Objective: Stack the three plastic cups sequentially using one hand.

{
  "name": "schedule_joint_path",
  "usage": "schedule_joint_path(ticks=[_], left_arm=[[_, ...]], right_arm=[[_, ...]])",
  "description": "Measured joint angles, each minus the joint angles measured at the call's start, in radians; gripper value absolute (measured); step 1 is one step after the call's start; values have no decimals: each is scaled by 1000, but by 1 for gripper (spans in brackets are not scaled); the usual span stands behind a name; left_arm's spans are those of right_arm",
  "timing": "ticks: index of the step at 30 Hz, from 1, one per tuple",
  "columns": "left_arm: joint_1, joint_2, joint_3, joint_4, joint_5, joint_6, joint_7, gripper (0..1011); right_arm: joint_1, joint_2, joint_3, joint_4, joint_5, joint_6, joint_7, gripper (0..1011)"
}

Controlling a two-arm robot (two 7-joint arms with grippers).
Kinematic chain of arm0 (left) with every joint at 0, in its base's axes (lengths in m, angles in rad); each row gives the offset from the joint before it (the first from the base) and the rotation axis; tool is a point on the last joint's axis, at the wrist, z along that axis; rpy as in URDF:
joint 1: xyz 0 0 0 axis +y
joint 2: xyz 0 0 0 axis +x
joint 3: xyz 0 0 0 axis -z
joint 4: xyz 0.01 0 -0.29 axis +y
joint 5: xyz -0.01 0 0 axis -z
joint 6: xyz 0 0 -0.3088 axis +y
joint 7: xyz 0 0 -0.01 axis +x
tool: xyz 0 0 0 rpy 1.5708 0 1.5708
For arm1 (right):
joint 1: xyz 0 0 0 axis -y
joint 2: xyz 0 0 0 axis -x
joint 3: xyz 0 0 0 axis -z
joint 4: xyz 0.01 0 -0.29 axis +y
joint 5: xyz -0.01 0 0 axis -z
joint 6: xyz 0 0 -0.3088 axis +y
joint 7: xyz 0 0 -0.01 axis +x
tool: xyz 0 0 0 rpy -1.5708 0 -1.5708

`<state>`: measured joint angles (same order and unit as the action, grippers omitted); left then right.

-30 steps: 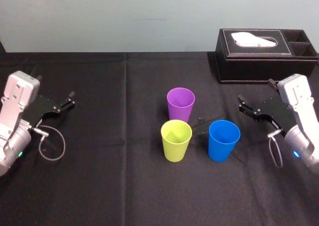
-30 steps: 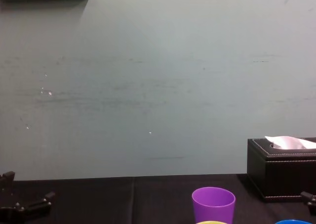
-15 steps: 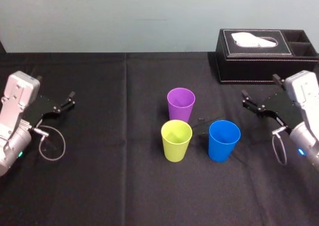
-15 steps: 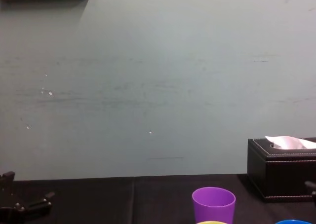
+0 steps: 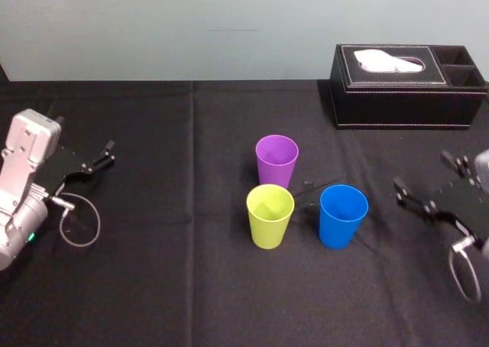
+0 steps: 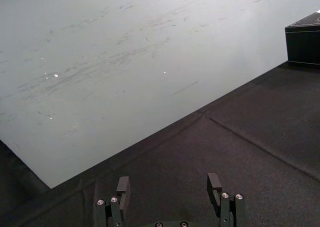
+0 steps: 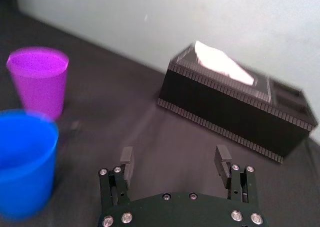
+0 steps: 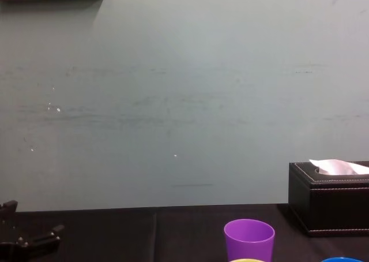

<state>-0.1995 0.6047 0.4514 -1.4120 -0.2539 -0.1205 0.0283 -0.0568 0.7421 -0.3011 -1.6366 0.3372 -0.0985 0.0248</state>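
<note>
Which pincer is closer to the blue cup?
The right pincer. It hangs open a short way to the right of the blue cup; the left pincer is parked open far to its left, beyond the yellow-green cup.

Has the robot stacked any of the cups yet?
Not yet. The purple cup, yellow-green cup and blue cup each stand unstacked on the black table. The right pincer hangs open and empty to the right of the blue cup; the left pincer sits open at the far left. All stacking is left.
</note>
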Motion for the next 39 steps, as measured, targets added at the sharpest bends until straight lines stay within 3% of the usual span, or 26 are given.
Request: schedule_joint_path(ticks=[8, 14, 19, 23, 39], left_arm=[[0, 0, 0, 0, 0, 0, 0, 1011], [0, 0, 0, 0, 0, 0, 0, 1011], [0, 0, 0, 0, 0, 0, 0, 1012], [0, 0, 0, 0, 0, 0, 0, 1011], [0, 0, 0, 0, 0, 0, 0, 1011]], right_arm=[[-171, 84, 65, -100, 54, 41, 48, 1004], [-241, 92, 87, -134, 104, 20, 104, 1003], [-262, 60, 88, -141, 163, -6, 170, 1003], [-255, 33, 77, -141, 174, -12, 198, 1003], [-190, -66, 32, -128, 121, 18, 229, 1003]])
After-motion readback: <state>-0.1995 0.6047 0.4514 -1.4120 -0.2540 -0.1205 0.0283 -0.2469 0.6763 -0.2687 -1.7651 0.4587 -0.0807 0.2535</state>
